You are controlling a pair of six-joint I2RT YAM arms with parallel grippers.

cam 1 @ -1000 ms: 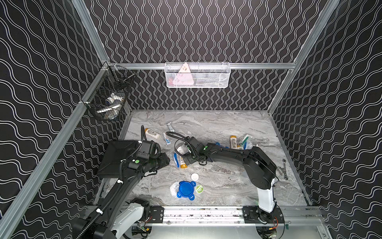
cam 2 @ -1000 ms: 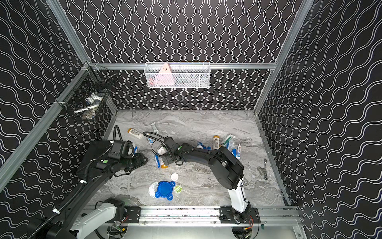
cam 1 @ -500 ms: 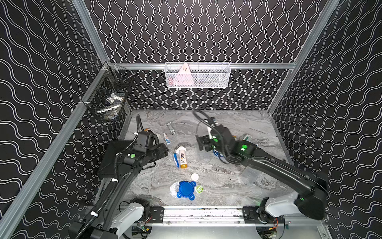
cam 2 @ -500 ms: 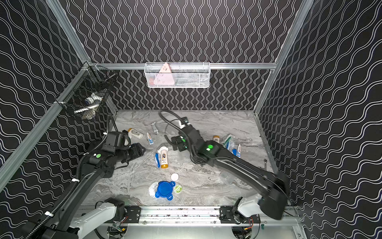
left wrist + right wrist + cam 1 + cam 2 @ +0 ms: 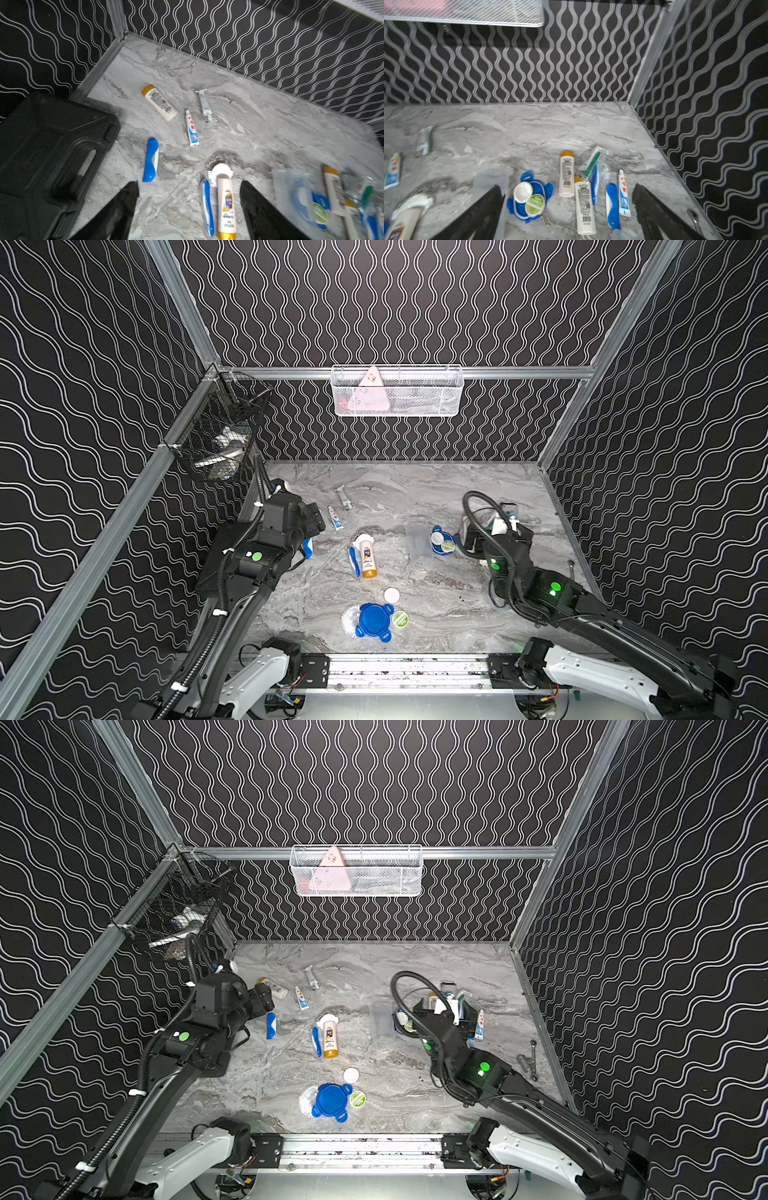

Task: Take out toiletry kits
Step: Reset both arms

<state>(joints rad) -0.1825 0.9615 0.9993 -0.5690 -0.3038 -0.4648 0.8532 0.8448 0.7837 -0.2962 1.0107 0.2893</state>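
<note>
Both toiletry kits lie unpacked on the marble table [image 5: 415,489]. One blue lobed lid [image 5: 374,621] rests near the front edge. The other blue lid [image 5: 548,189] carries a white cap and a green disc, beside a clear cup [image 5: 417,539]. My left gripper [image 5: 188,187] is open and empty, hovering by a white amber-capped bottle [image 5: 226,203] and a blue toothbrush [image 5: 207,207]. My right gripper [image 5: 569,190] is open and empty above two white bottles [image 5: 566,176], a blue comb [image 5: 611,205] and a toothpaste tube [image 5: 624,195].
A black hard case [image 5: 41,155] lies at the left under my left arm. Another comb [image 5: 151,160], a toothpaste tube [image 5: 192,129], a razor [image 5: 204,104] and a bottle [image 5: 159,101] are scattered behind. Wire baskets [image 5: 397,391] [image 5: 220,435] hang on the walls. A wrench [image 5: 528,1063] lies far right.
My right arm has swung from the middle-left of the table over to the pile on the right. My left gripper has drawn back toward the rear left and opened wider.
</note>
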